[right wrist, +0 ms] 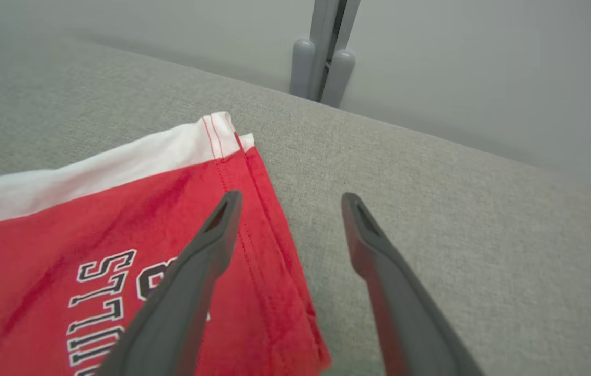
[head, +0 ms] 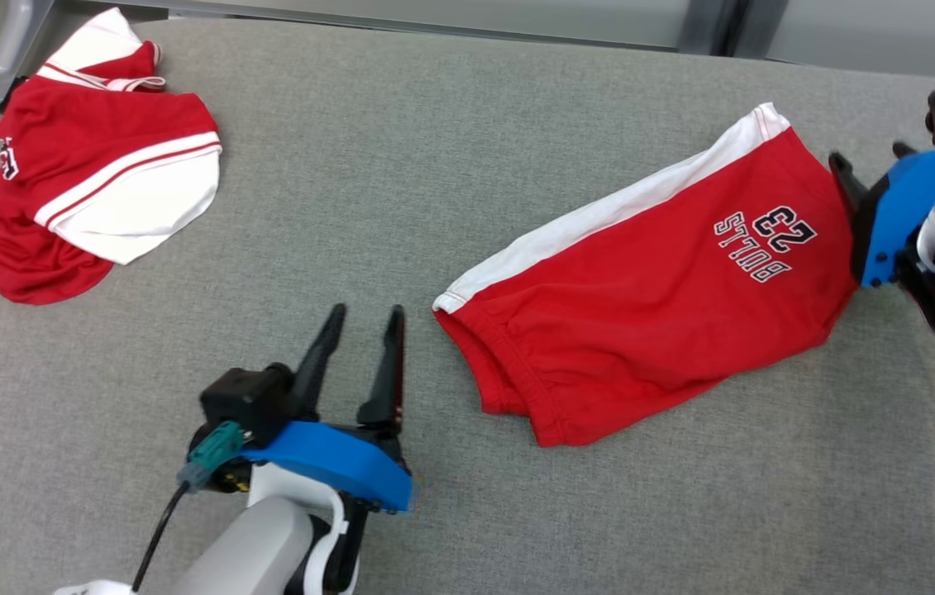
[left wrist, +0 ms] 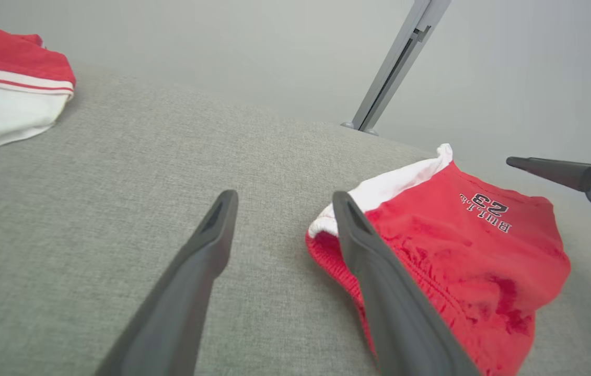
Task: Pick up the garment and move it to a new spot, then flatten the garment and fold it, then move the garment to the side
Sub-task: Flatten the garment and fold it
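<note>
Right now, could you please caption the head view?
Open left gripper and right gripper flank red shorts on the grey surface.

Robot test cell or laboratory, not a domestic room. Evidence: the tabletop (head: 467,124) is covered in plain grey fabric; bare pale grey wall panels (left wrist: 222,47) stand directly behind its far edge; grey metal frame posts (right wrist: 303,68) rise at that edge; a similar post foot (head: 16,45) sits at the far left corner

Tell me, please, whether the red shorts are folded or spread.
Folded in half: the shorts lie flat, two hem layers stacked at the leg end.
</note>
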### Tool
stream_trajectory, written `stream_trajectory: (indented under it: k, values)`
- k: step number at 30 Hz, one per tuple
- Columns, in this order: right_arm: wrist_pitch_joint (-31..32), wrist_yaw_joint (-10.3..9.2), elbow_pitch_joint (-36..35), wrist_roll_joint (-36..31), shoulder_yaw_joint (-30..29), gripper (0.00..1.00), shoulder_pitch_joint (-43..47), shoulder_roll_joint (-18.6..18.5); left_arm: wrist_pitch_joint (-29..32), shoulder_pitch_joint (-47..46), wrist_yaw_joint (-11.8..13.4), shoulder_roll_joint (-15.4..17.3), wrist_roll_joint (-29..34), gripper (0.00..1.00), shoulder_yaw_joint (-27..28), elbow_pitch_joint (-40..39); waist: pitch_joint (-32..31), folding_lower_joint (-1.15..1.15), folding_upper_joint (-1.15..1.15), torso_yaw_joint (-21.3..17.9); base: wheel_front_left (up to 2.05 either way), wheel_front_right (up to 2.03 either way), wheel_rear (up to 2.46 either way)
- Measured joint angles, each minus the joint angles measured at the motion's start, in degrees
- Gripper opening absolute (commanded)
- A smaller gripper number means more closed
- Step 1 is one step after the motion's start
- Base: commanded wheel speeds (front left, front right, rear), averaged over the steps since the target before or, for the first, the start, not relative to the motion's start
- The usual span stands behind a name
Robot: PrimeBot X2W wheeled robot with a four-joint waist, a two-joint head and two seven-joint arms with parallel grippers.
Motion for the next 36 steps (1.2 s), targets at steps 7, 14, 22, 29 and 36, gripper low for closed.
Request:
stream_trajectory:
  k: [7,14,22,29,36]
  values:
    - [4.98,0.00,1.56,4.20,2.05,1.00,1.88,-1.90,-0.70,1.95,3.02,3.14,0.23,1.00,4.23,-4.90,0.81,0.00,0.00,1.50,0.00,0.00,0.00]
    - [6.97,-0.02,3.34,7.17,2.45,1.00,2.43,-1.89,-1.18,3.82,4.44,4.33,0.01,1.00,8.18,-7.90,1.32,0.00,0.00,2.23,0.00,0.00,0.00]
    - [3.53,0.01,2.56,8.57,5.01,0.00,3.33,-0.54,-1.34,5.33,4.77,5.23,0.49,1.00,10.54,-9.64,0.59,0.00,0.00,0.39,0.00,0.00,0.00]
    - [-6.03,0.01,1.12,9.53,3.93,0.00,5.20,0.75,-1.43,6.41,4.75,5.28,1.93,1.00,13.10,-9.20,-2.12,0.01,0.00,-3.16,0.00,0.00,0.00]
    - [-14.96,0.00,0.26,10.77,-0.30,0.00,13.84,1.96,-1.44,8.25,3.41,4.47,5.35,1.00,14.71,-7.78,-5.42,0.01,0.00,-7.92,0.00,0.00,0.00]
